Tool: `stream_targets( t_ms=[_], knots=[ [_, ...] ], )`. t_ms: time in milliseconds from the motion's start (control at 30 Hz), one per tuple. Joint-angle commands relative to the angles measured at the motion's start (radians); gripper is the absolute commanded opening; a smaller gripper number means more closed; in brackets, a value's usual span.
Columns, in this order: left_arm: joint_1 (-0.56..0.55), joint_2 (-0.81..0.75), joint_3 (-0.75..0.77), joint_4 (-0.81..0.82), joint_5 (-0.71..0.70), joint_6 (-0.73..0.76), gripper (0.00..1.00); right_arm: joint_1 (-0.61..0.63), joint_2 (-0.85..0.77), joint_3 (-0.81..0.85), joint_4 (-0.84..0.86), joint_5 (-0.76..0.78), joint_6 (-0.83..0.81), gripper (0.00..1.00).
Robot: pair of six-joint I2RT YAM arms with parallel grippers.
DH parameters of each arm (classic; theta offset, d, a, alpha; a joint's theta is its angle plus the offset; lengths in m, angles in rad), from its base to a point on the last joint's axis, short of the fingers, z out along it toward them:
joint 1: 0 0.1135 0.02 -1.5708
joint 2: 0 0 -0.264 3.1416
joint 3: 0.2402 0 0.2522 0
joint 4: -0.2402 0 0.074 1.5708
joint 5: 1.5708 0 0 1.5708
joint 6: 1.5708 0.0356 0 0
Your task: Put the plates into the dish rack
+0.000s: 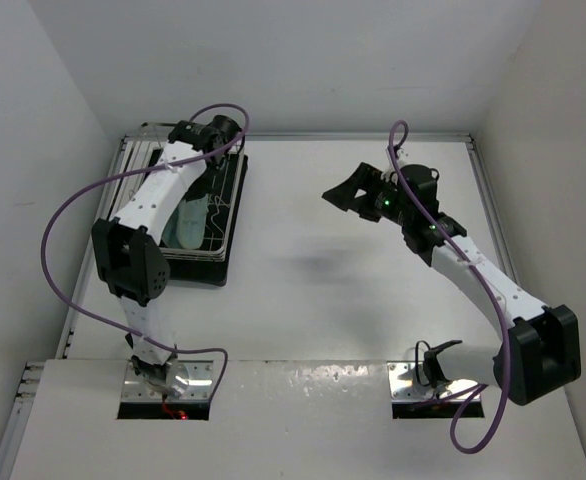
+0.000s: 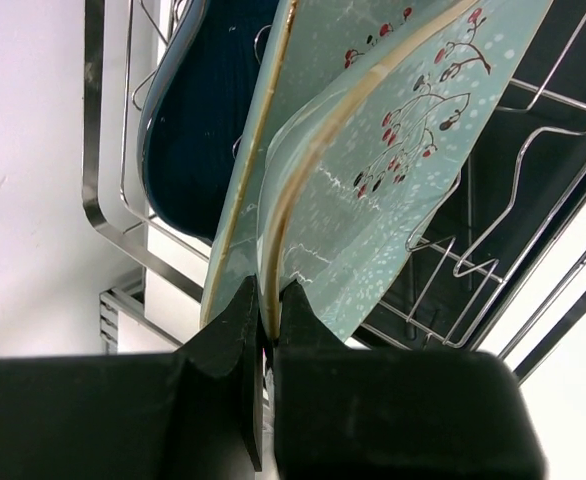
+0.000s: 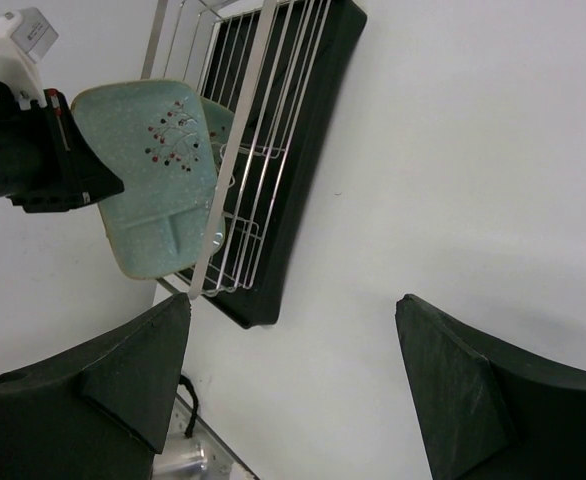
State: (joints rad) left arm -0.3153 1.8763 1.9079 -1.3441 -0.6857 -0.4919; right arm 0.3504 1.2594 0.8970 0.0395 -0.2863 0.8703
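The left gripper (image 2: 269, 300) is pinching the rim of a mint-green plate (image 2: 393, 200), its fingers nearly closed with only the thin plate edge between them. That plate is standing on edge just ahead of the fingers, inside the dish rack (image 2: 98, 200), tilted and leaning toward the far side. Right behind it, the second mint-green plate (image 2: 323, 45) is standing in the same way, and beyond that the dark blue plate (image 2: 198, 130) is sitting upright against the rack's rim. The left arm is reaching forward and bending down over the rack, wrist pointing into it.

The right gripper (image 3: 291, 310) is hanging wide open and holding nothing, with bare table (image 1: 303, 300) between its fingers. The rack on its black drip tray (image 3: 318, 160) is lying well ahead of it and off to one side. The right arm is stretching out over the middle of the table, elbow low, wrist raised and turned toward the rack.
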Motion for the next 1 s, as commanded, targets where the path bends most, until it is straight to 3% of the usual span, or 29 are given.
stream_targets(
  t_ms=[0,233,467,967],
  knots=[
    [0.001,-0.069,0.028,0.048,-0.115,-0.066,0.00,0.004,-0.025,0.002,0.020,0.018,-0.016,0.83],
    [-0.053,-0.124,-0.026,0.048,-0.254,-0.089,0.00,0.004,-0.021,0.017,0.020,0.018,-0.010,0.83],
    [-0.053,-0.121,-0.095,0.048,-0.300,-0.108,0.00,0.004,-0.018,0.013,0.019,0.018,-0.007,0.83],
    [-0.053,-0.071,-0.063,0.048,-0.276,-0.140,0.01,0.005,-0.045,-0.006,-0.006,0.041,-0.021,0.84]
  ],
)
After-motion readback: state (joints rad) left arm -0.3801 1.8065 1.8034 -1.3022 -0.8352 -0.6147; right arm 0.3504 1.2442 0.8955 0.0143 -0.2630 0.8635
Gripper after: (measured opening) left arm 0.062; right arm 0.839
